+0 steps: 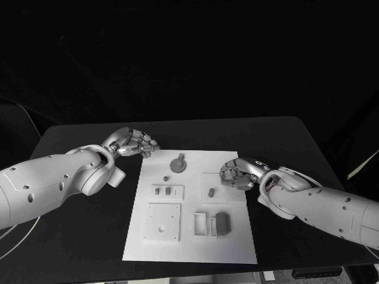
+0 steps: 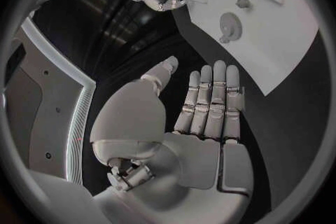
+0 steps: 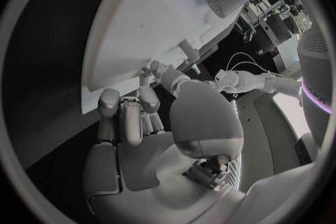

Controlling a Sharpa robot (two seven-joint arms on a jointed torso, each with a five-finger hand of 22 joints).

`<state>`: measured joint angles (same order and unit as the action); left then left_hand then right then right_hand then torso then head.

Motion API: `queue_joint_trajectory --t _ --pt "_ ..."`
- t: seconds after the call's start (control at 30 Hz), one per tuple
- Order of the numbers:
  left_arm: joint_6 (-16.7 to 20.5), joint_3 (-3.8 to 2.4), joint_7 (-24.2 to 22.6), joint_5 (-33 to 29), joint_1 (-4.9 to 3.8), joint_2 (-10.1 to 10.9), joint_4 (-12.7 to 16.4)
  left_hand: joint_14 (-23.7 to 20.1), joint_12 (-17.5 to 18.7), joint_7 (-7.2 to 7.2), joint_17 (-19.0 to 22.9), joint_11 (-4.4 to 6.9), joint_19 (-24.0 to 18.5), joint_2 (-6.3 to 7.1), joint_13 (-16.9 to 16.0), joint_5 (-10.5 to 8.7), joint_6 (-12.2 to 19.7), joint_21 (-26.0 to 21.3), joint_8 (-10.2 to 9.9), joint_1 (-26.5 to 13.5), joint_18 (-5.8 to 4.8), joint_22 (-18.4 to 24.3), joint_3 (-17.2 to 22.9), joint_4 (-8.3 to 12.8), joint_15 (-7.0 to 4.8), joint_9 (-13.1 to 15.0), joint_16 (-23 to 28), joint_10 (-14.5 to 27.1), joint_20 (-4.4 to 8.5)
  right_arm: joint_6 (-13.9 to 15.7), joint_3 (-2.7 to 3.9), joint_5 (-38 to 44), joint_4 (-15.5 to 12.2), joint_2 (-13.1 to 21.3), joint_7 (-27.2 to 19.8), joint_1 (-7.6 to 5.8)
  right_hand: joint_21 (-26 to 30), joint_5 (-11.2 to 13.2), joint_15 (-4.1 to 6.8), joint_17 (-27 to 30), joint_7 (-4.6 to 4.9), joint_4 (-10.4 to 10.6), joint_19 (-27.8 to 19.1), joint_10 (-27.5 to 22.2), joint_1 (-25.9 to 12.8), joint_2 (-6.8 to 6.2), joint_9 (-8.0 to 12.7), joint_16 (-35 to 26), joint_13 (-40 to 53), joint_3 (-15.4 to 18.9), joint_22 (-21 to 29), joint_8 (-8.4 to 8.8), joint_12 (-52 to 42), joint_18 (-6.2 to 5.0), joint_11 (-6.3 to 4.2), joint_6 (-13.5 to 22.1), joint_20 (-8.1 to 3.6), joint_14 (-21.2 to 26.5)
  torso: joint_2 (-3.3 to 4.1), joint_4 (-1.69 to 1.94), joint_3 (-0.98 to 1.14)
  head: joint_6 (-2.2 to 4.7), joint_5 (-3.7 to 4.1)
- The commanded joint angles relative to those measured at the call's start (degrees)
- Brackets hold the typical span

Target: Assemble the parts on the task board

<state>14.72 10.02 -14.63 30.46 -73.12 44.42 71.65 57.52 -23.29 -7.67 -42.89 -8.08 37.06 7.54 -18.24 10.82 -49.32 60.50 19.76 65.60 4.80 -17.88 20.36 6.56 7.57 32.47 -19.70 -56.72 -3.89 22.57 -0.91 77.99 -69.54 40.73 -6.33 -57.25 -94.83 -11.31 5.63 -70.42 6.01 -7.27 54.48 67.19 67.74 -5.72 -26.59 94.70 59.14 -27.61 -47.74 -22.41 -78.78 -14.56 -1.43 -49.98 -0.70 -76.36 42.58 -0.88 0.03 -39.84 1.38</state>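
Task board in the middle of the table, a hand at either side

The task board (image 1: pixel 189 234) lies on the table (image 1: pixel 266 133). The left hand (image 1: pixel 131 143) sits off its far left corner; the right hand (image 1: pixel 239 173) rests over its right edge. A round part (image 1: pixel 178 164) lies far on the board, block parts (image 1: pixel 214 223) near.

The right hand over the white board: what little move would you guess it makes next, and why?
Probably it lowers a little toward the small oval part just beside it. The right hand hangs over the task board with fingers curled and nothing visibly held, and the parts lie loose. The left hand is off the board's far corner over the table, flat and holding nothing.
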Motion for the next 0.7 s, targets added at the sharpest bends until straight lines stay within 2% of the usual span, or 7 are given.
queue_joint_trajectory --t 0.03,0.27,0.7 --pt "-0.33 -0.04 -0.37 -0.39 -0.03 -0.1 0.07 -0.24 0.31 -0.51 0.05 -0.45 0.18 -0.04 0.02 -0.11 -0.03 -0.03 -0.02 0.52 0.18 -0.1 -0.18 -0.11 0.26 0.01 0.22 0.01 0.15 -0.23 -0.05 0.85 0.09 -0.07 0.03 0.12 -4.16 -0.33 0.06 0.0 2.85 0.1 0.46 0.24 0.71 0.03 -0.02 1.11 -0.1 -0.36 -0.07 -0.18 -0.3 -0.44 0.02 -3.22 0.0 -0.41 0.01 -0.03 0.01 -0.02 0.04" --pt "-0.34 -0.04 -0.25 -0.39 -0.03 -0.06 0.06 -0.26 0.33 -0.52 0.07 -0.48 0.17 -0.03 0.02 -0.11 -0.02 -0.04 -0.03 0.53 0.18 -0.1 -0.19 -0.1 0.26 0.01 0.26 0.0 0.16 -0.22 -0.05 1.09 0.37 -0.09 0.23 0.12 -4.18 -0.38 0.07 0.17 2.77 0.2 0.5 0.33 0.9 0.5 -0.19 1.09 -0.17 -0.61 -0.06 -0.48 -0.28 -0.44 0.02 -3.94 0.0 -0.36 -0.01 -0.01 0.04 -0.07 0.06" --pt "-0.41 -0.04 -0.23 -0.39 -0.03 -0.05 0.06 -0.33 0.4 -0.53 0.12 -0.54 0.13 0.01 0.04 -0.12 0.03 -0.08 -0.06 0.59 0.17 -0.11 -0.2 -0.08 0.29 -0.01 0.37 0.02 0.16 -0.31 -0.05 1.24 0.64 -0.16 0.18 0.12 -4.21 -0.06 0.08 0.23 2.75 0.06 0.49 0.38 1.14 0.5 -0.25 1.09 -0.22 -0.69 -0.06 -0.52 -0.25 -0.44 0.0 -4.14 -0.01 -0.34 0.0 -0.03 0.03 -0.12 0.15"
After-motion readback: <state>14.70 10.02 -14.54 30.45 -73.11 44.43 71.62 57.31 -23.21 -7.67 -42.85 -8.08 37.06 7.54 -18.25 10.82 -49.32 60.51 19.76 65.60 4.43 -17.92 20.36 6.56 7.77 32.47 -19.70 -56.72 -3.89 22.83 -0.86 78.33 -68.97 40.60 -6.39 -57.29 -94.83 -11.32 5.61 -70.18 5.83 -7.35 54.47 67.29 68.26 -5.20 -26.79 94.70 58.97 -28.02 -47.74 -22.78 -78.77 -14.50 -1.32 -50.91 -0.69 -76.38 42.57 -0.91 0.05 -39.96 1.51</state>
